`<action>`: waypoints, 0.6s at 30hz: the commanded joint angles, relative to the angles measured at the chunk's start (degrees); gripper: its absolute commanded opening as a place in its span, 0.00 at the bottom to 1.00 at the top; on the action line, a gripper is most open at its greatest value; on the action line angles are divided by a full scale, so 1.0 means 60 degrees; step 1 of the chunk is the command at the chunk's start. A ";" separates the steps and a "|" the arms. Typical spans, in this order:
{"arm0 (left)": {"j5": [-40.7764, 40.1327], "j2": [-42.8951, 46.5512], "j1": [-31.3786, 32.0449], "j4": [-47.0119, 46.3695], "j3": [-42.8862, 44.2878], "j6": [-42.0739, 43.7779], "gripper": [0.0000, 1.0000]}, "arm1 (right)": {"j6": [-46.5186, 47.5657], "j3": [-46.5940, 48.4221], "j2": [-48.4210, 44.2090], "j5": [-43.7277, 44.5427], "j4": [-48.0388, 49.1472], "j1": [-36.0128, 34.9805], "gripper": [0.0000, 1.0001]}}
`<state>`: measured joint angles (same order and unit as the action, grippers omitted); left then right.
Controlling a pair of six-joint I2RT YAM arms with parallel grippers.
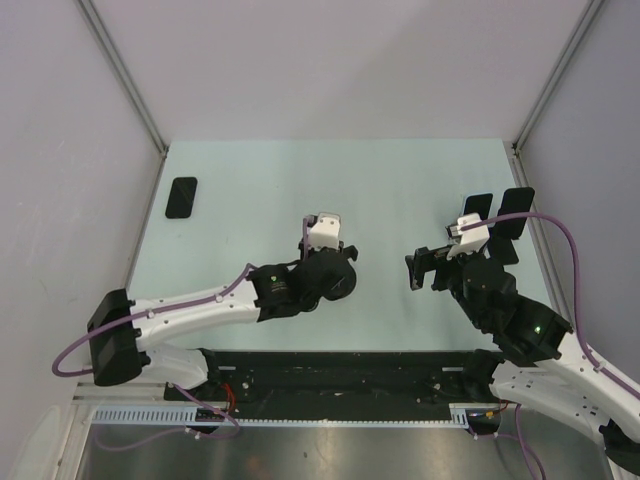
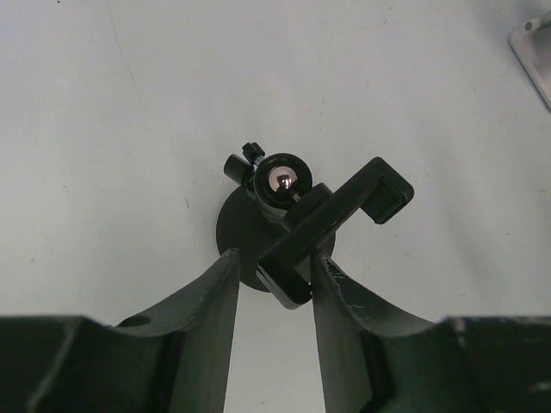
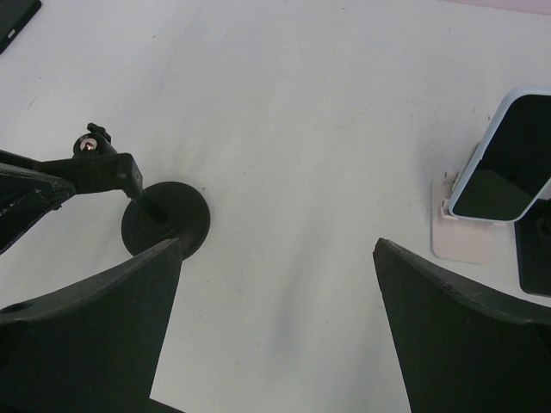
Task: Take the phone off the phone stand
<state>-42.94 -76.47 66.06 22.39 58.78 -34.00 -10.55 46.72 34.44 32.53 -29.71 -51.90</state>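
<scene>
The black phone stand (image 2: 258,232) has a round base, a ball joint and a clamp arm (image 2: 336,215), and holds no phone. It also shows in the right wrist view (image 3: 165,219), standing on the table. My left gripper (image 2: 274,258) straddles the lower end of the clamp; the right finger (image 2: 344,301) touches it and a small gap shows at the left finger. A black phone (image 1: 182,197) lies flat at the table's far left. My right gripper (image 3: 275,245) is wide open and empty over bare table, to the right of the stand.
At the far right a phone in a light-blue case (image 3: 504,159) leans on a white stand (image 3: 462,228), with another dark phone (image 1: 515,212) beside it. The enclosure walls close in the table on both sides.
</scene>
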 commanded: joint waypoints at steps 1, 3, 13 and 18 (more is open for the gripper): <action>-0.0226 0.0410 -0.0083 0.0062 -0.0188 0.0115 0.42 | -0.0103 -0.0008 -0.0041 0.0115 0.0089 0.0007 0.99; -0.0358 0.0454 -0.0097 0.0076 -0.0261 0.0115 0.40 | -0.0103 -0.0008 -0.0041 0.0100 0.0089 0.0022 0.98; 0.0036 0.0542 -0.0448 0.0091 -0.0349 0.0275 0.33 | -0.0103 -0.0008 -0.0056 0.0071 0.0089 0.0022 0.98; 0.0228 0.0645 -0.0800 0.0062 -0.0291 0.0495 0.25 | -0.0103 0.0006 -0.0056 0.0071 0.0089 0.0022 0.98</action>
<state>-41.41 -74.83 63.24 22.44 57.30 -32.51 -10.68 46.72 34.44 32.51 -29.71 -51.90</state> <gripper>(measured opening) 0.286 0.988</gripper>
